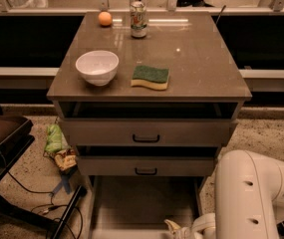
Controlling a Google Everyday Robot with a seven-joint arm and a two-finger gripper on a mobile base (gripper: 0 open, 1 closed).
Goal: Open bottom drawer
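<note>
Grey-beige bottom drawer [141, 203], white bowl [97, 66], green/yellow sponge [150, 77], orange ball [105, 18] — off-white gripper [174, 229] at btm edge.

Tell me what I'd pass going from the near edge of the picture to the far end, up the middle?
The gripper at the bottom edge → pulled-out bottom drawer → middle drawer front → top drawer front → green sponge → soda can at the back.

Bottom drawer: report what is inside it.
The bottom drawer stands pulled out; its visible floor is bare. The tool at its front edge and the arm hide part of it.
</note>
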